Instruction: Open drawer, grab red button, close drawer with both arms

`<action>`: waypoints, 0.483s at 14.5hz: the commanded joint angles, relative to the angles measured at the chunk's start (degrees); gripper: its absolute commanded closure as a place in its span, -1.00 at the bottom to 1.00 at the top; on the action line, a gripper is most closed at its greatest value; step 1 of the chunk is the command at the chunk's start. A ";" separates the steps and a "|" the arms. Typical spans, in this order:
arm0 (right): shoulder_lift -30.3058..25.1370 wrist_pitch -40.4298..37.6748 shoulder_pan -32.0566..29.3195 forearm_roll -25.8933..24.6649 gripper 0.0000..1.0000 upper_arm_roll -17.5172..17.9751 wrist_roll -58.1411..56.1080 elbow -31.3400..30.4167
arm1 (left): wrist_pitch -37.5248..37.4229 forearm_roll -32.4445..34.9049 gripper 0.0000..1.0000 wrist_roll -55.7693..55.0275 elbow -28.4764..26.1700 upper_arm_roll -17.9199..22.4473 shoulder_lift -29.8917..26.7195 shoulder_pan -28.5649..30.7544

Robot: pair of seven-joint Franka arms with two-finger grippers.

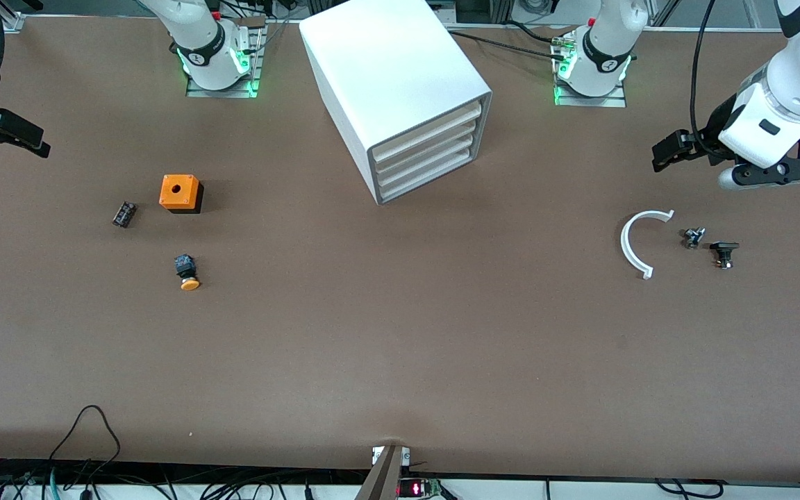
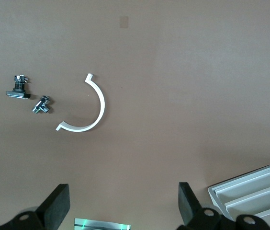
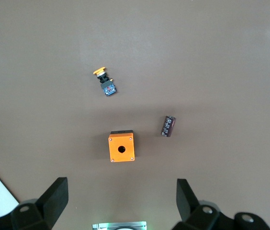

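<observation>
Four drawers (image 1: 426, 154) sit shut in the cabinet (image 1: 389, 76), fronts angled toward the left arm's end, so the left gripper (image 1: 678, 151), open and empty over the white arc (image 1: 637, 243), is better placed. The right gripper (image 1: 7, 132), also spread empty, hangs near the orange cube (image 1: 179, 192). No red button shows; presumably it lies inside.

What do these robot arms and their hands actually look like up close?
Both arms are glossy white, rounded segments with dark grey rings at the joints. Each base glows green and stands on a metal plate, with black cables running nearby. The left hand is black, with two flat, blocky fingers. The right hand looks the same, black with two wedge-shaped fingers.
</observation>
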 commanded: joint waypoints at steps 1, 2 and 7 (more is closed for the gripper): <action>-0.99 0.22 -0.13 0.63 -1.00 -0.07 -0.83 -0.74 | -1.45 1.71 -1.00 0.87 1.84 -0.15 0.65 -0.18; -0.90 0.14 -0.13 0.63 -1.00 -0.07 -0.83 -0.74 | -1.45 1.63 -1.00 0.53 2.62 -0.06 1.09 -0.10; -0.82 0.22 -0.13 0.54 -1.00 -0.34 -0.83 -0.92 | -4.09 1.63 -1.00 0.26 5.97 -0.06 3.55 -0.18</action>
